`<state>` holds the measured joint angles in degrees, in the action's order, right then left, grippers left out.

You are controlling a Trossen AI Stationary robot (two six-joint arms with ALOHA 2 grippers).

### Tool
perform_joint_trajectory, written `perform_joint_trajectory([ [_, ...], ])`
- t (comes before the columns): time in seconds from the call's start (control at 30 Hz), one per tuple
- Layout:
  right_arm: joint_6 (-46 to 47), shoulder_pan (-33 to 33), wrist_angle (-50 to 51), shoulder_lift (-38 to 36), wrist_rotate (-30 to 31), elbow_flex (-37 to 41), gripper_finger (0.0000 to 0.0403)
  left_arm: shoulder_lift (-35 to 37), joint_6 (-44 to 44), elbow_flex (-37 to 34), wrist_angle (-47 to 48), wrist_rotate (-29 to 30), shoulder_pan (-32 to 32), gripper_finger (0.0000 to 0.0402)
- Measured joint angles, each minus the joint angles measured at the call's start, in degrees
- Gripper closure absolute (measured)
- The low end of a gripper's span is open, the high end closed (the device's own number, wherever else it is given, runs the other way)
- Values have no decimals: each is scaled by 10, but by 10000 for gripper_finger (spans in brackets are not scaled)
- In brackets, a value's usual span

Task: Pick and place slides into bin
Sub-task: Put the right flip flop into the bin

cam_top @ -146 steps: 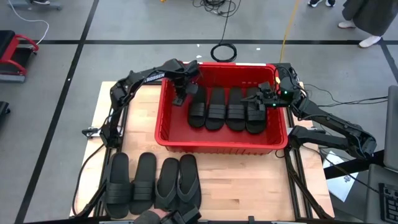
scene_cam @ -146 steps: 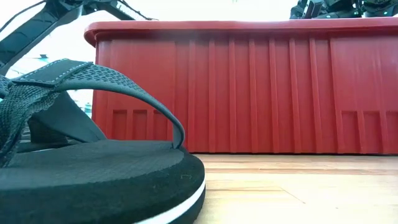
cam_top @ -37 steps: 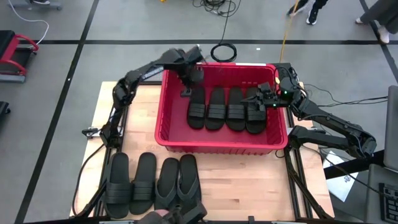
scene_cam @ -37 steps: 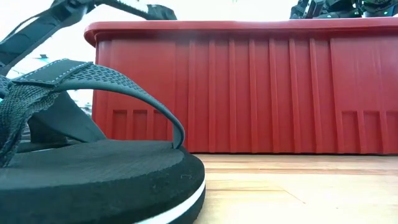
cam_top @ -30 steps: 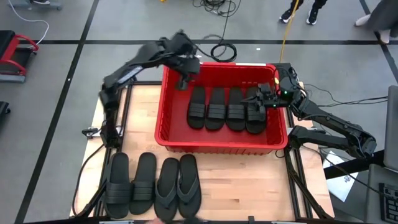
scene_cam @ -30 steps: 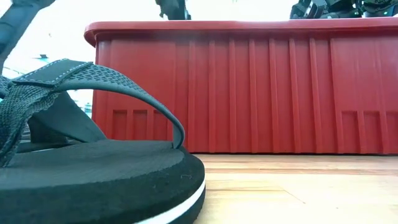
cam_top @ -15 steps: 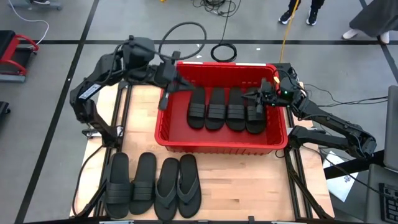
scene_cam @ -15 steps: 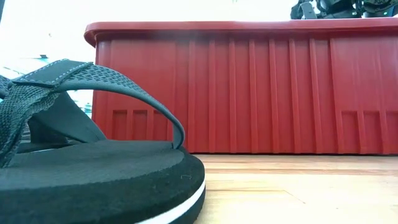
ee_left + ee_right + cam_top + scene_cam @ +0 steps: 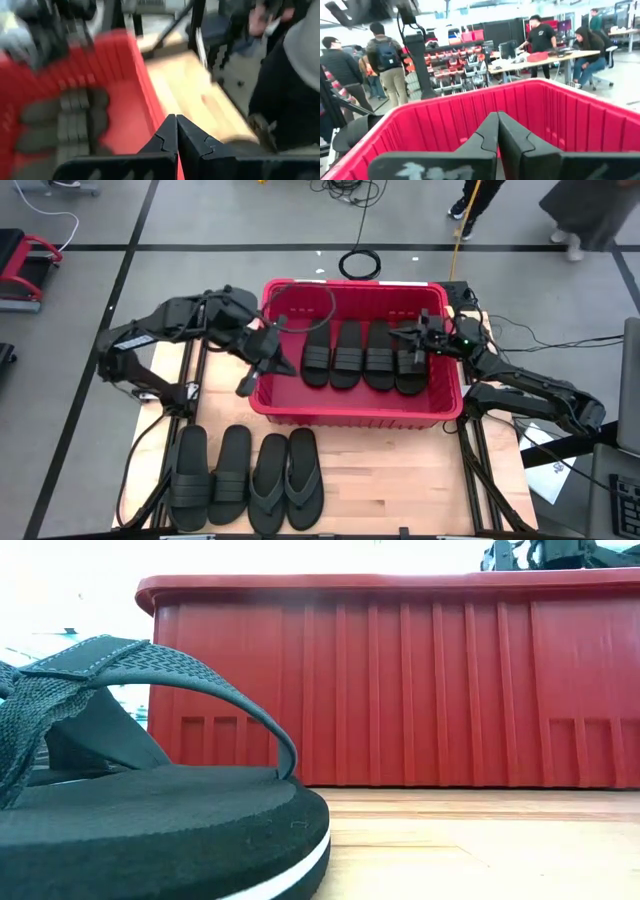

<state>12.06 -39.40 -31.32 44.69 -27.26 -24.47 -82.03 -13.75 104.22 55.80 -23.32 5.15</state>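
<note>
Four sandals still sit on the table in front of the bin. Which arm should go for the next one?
Left, probably. The left gripper, fingers shut and empty, is at the bin's left wall, nearer the four sandals on the table. The right gripper, also shut, hangs over the slides inside the bin.

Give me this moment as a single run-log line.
left gripper: shut, empty, at bin left wall | right gripper: shut, over bin | sandals: four binned, four on table

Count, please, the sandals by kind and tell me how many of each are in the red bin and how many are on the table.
Wide-strap slides in the bin: 4, side by side
Wide-strap slides on the table: 2
Thong flip-flops on the table: 2
Total: 8 sandals
</note>
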Motion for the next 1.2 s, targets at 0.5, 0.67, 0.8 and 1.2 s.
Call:
perform_joint_trajectory([
  [0.5, -27, 0, -3, -37, 42, 0, 403, 276, 164, -579, -729, 105, 35, 401],
  [0.67, -27, 0, -2, -37, -34, 0, 403, 310, 204, -673, -843, 202, 35, 401],
  [0.8, -17, 0, -2, -39, -90, 0, 403, 333, 204, -684, -809, 256, 36, 401],
  [1.2, -13, -12, 9, -38, -200, -5, 403, 382, 213, -684, -695, 350, 95, 401],
])
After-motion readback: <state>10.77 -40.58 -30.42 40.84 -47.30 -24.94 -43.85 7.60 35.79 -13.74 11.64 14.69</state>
